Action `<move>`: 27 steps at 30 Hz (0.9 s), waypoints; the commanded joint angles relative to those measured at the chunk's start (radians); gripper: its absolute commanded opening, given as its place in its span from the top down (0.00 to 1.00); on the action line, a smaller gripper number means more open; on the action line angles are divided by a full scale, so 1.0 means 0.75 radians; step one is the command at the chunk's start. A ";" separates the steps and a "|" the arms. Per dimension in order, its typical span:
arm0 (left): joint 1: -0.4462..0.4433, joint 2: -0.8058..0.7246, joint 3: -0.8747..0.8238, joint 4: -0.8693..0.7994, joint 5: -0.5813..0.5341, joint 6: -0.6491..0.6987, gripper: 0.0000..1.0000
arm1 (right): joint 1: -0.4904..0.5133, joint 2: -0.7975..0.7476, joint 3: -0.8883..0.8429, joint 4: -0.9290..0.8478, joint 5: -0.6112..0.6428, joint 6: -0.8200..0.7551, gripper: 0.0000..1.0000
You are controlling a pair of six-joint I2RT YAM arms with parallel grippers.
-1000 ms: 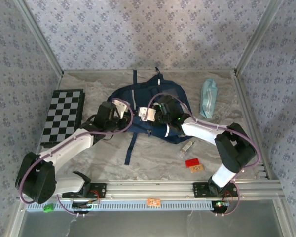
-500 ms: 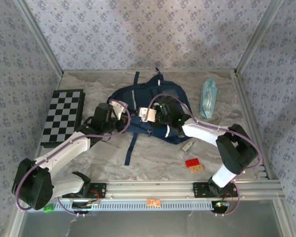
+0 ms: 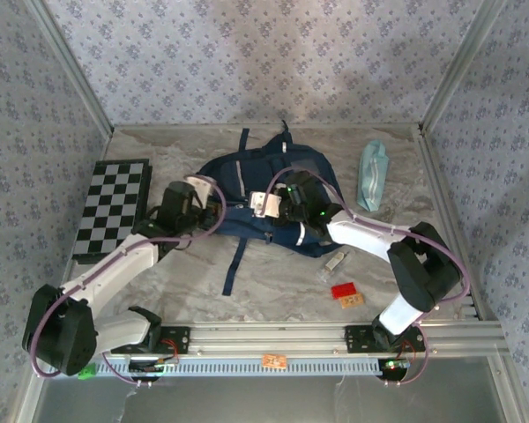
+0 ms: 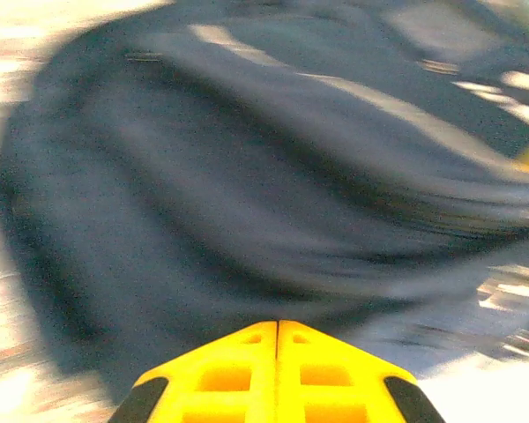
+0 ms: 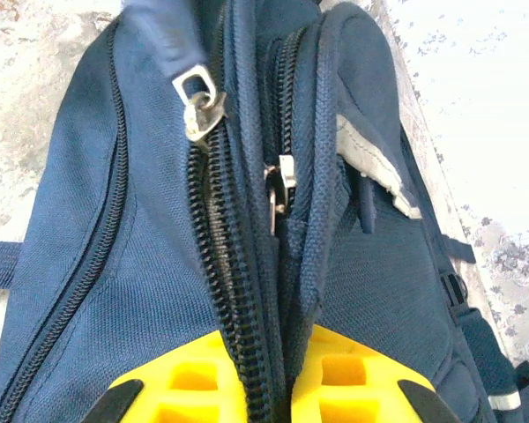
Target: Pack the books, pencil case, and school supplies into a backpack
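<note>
The navy backpack (image 3: 247, 172) lies flat in the middle of the table, its straps trailing toward me. My right gripper (image 3: 271, 204) is shut on the fabric beside its black zipper (image 5: 220, 264), with both yellow fingers (image 5: 361, 379) pinching the seam; two metal pulls (image 5: 198, 101) sit farther along. My left gripper (image 3: 201, 187) is at the bag's left edge, shut with nothing between its fingers (image 4: 238, 370), facing the blurred blue cloth (image 4: 247, 176). The pale teal pencil case (image 3: 372, 174) lies at the back right. A small clear oblong school supply (image 3: 333, 263) rests right of the bag. The books are out of view.
A black-and-white checkered board (image 3: 115, 207) lies at the left edge. A red block (image 3: 342, 290) and a small orange piece (image 3: 353, 300) sit near the front right. Metal frame rails border the table.
My left gripper has finished shutting and drifted left and slightly back along the bag's left edge. The right gripper stays clamped on the zipper seam.
</note>
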 commanded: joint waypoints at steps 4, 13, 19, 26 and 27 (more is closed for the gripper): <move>0.070 -0.023 -0.041 0.004 -0.242 -0.015 1.00 | -0.015 -0.095 0.026 -0.034 -0.003 -0.035 1.00; 0.014 -0.138 -0.038 -0.001 0.284 -0.026 0.76 | -0.014 -0.093 0.124 -0.223 -0.085 0.006 1.00; -0.176 -0.098 -0.037 -0.030 0.421 0.039 0.50 | -0.010 -0.080 0.178 -0.301 -0.134 0.024 1.00; -0.267 0.024 0.011 0.032 0.309 0.024 0.47 | -0.012 -0.044 0.245 -0.378 -0.160 0.031 1.00; -0.275 0.046 0.024 0.042 0.280 0.015 0.47 | -0.012 -0.042 0.249 -0.384 -0.164 0.033 1.00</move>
